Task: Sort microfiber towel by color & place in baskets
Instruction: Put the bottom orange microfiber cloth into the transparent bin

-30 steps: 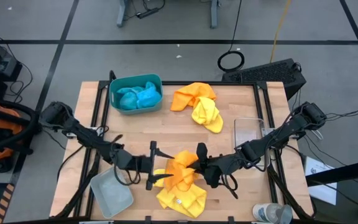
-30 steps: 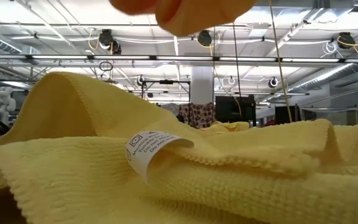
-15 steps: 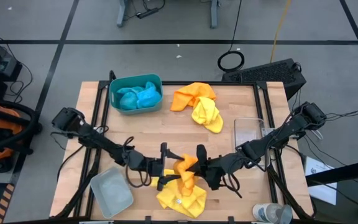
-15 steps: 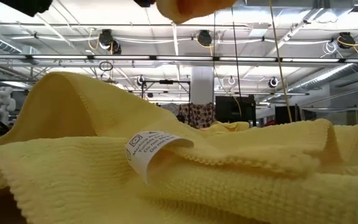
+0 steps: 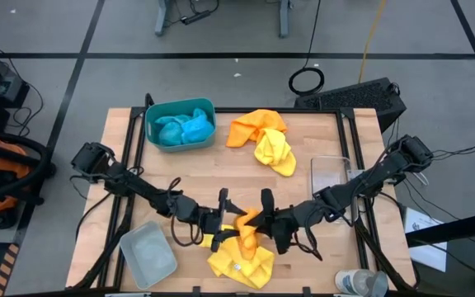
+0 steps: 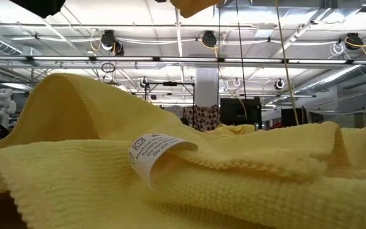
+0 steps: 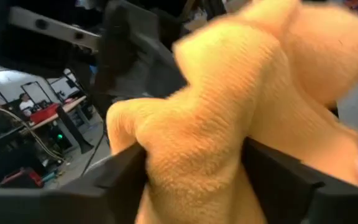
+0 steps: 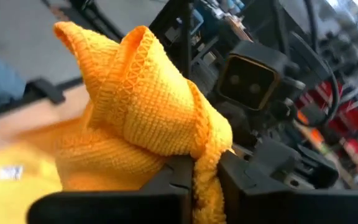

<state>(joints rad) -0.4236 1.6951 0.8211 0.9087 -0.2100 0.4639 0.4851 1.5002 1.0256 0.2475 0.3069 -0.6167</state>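
Note:
An orange towel (image 5: 246, 227) hangs bunched between my two grippers near the table's near edge, above a yellow towel (image 5: 242, 262) that lies crumpled flat. My right gripper (image 5: 264, 216) is shut on the orange towel. My left gripper (image 5: 223, 219) is open, and its fingers stand on either side of the same towel. Only the tip of the orange towel (image 6: 196, 5) shows in the low view, above the yellow towel (image 6: 183, 172). Two blue towels lie in the teal basket (image 5: 151, 124). Another orange towel (image 5: 254, 125) and a yellow one (image 5: 275, 154) lie at the far side. My left gripper has a thick bunch of the orange towel (image 7: 204, 143) between its open fingers (image 7: 123, 174), coming level from the table's left; the cloth lies against both inner sides. My right gripper pinches a narrow gathered fold of the orange towel (image 8: 205, 163) between its two fingers (image 8: 166, 180), coming level from the table's right. Several layers bulge beyond the fingers, and the towel is lifted off the yellow one.
The pale grey basket (image 5: 147, 256) stands at the near left corner and the clear basket (image 5: 331, 177) at the right side. A clear bottle (image 5: 361, 283) lies at the near right corner. Bare wood shows in the table's middle, between the teal basket and the grippers.
My left gripper has moved toward the table's right, up to the orange towel, until its open fingers stand around it. The right gripper has kept its hold. The orange towel has drawn into a narrower bunch and has risen a little in the low view.

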